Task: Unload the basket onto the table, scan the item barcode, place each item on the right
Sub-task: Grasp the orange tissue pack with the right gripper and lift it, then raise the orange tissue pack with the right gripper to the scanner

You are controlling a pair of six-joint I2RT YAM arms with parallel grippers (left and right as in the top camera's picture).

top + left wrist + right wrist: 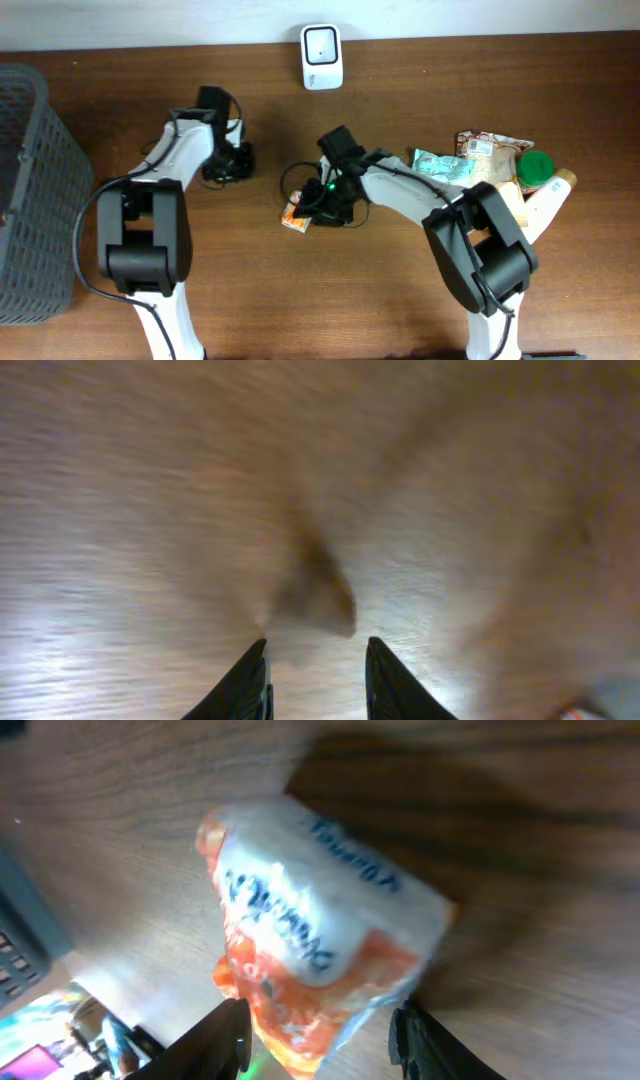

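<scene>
The task item, one orange-and-white packet [320, 945] with blue lettering, lies flat on the wooden surface [300, 300] just left of the overhead frame's centre, well below the scanner. In the right wrist view its white lettered band runs diagonally from upper left to middle right, and the orange portion faces the lower edge of the frame. In the overhead view the arm covers only part of the packet, and the rest shows just below and left of the right gripper's fingers. The right gripper [320, 1035] stands over the packet with its jaws moderately wide, and the packet's orange end lies between the two fingertips [228, 1038]. Whether they touch it cannot be told. The left gripper [316, 660] is positioned above bare surface at upper left of centre, well apart from the packet. Its jaws are narrowly parted and hold nothing. One white scanner [321, 57] sits at the top centre edge. One grey basket [30, 190] occupies the left edge. A heap at the right contains one teal packet [440, 165], one brown packet [488, 146], one green lid [536, 165] and one pale bottle [547, 203], all touching or overlapping one another.
</scene>
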